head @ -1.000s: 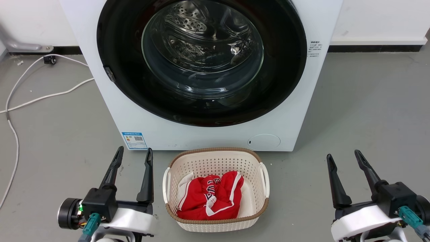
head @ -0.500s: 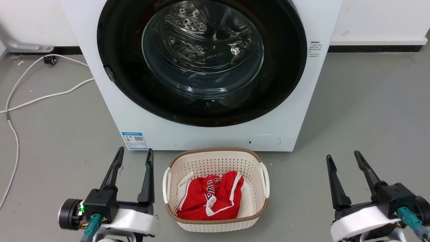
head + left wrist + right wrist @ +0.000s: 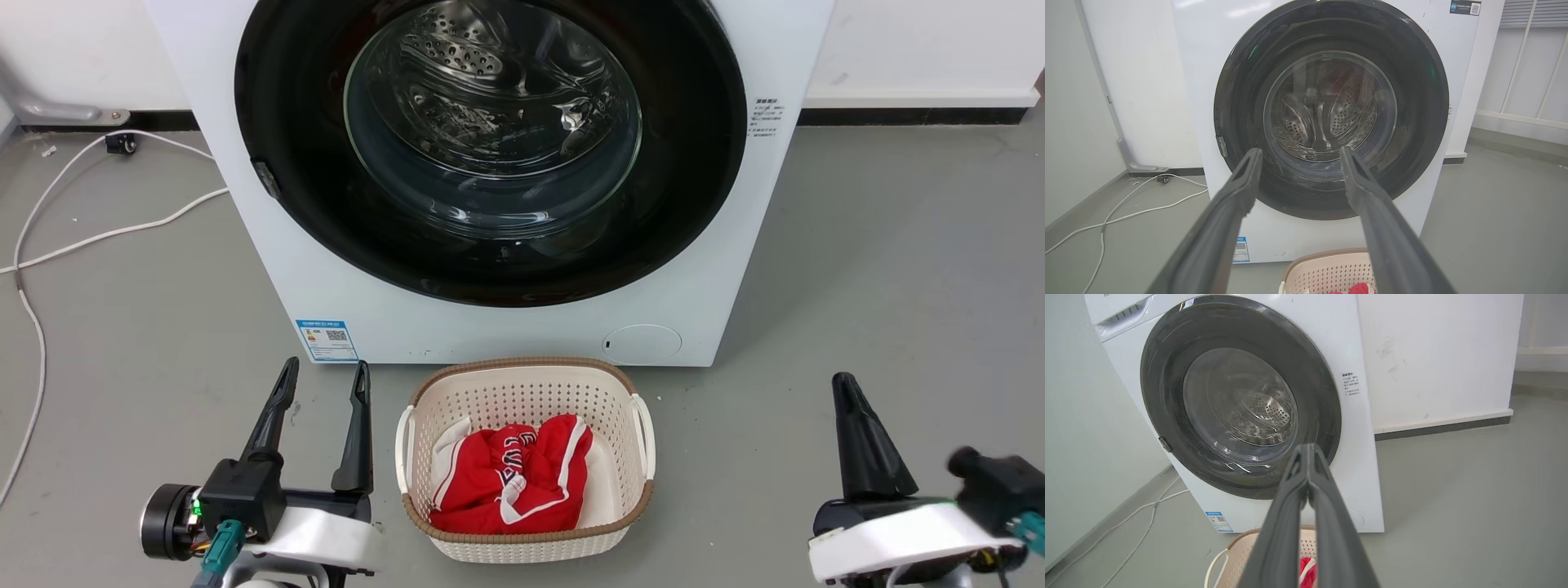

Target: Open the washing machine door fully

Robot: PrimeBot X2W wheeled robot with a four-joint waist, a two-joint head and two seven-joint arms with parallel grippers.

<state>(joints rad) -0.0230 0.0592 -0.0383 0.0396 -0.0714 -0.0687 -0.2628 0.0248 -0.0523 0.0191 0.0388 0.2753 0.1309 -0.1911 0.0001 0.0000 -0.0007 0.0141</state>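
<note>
The white washing machine (image 3: 522,331) stands straight ahead. Its washing machine door (image 3: 326,229), a glossy black disc with a clear glass bowl, lies flat against the front, with a small grey latch on its left rim (image 3: 264,179). My left gripper (image 3: 324,371) hovers open and empty low at the lower left, well short of the machine; in the left wrist view its fingers (image 3: 1298,153) frame the door (image 3: 1412,134). At the lower right, my right gripper (image 3: 843,382) is shut on nothing, its tips pressed together (image 3: 1308,447) and aimed at the door's lower right (image 3: 1314,388).
A cream perforated basket (image 3: 522,543) holding a red and white garment (image 3: 510,478) sits on the grey floor between my grippers, just before the machine. White cables (image 3: 98,237) trail over the floor at the left. A white wall runs behind.
My right gripper has shut its fingers and turned at the wrist. The left gripper and the door have stayed put.
</note>
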